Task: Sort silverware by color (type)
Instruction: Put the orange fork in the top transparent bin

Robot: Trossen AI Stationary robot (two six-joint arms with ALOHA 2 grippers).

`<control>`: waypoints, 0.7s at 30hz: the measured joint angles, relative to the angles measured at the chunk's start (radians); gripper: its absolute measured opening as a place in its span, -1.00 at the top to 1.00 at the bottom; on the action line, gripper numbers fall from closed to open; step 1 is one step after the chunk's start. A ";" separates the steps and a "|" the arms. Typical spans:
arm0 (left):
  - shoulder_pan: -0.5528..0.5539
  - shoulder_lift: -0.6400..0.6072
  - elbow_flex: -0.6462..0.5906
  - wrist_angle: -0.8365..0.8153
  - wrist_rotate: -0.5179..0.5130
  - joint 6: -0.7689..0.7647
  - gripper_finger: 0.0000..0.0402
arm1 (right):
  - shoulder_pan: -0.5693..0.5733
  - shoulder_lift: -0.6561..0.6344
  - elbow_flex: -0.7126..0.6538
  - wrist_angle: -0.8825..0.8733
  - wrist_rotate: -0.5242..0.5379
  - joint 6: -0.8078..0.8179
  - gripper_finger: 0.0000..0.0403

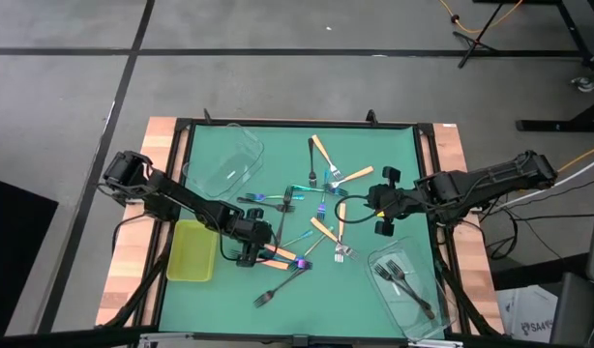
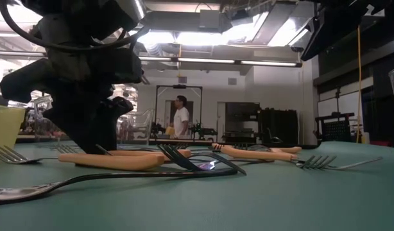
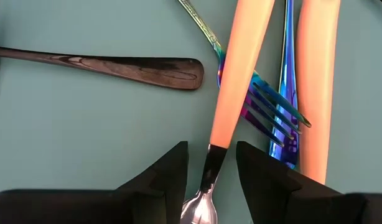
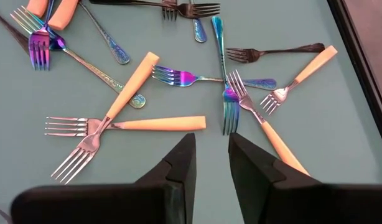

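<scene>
Left gripper [image 3: 211,180] spread, straddling orange-handled fork [image 3: 241,68] neck, lower centre of frame; pinch that fork alone, clear of iridescent fork [image 3: 265,106]. Right gripper [image 4: 211,163] part-spread, empty.

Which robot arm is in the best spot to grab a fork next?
The left. Its gripper is open, down low, with an orange fork's neck right between its fingers. The right gripper hovers above the pile, with no fork between its fingers.
</scene>
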 joint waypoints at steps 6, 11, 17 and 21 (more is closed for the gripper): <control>0.000 0.001 -0.001 0.000 0.000 0.000 0.34 | 0.000 0.000 0.000 0.000 0.000 0.000 0.58; 0.000 0.001 -0.001 -0.001 0.000 0.000 0.34 | 0.000 0.000 0.000 0.000 0.000 0.000 0.58; 0.000 0.002 -0.002 -0.001 0.000 0.000 0.34 | 0.000 0.000 0.000 0.000 0.000 0.000 0.58; 0.000 0.002 -0.002 -0.002 -0.001 0.000 0.37 | 0.000 0.000 0.000 0.000 0.000 0.000 0.58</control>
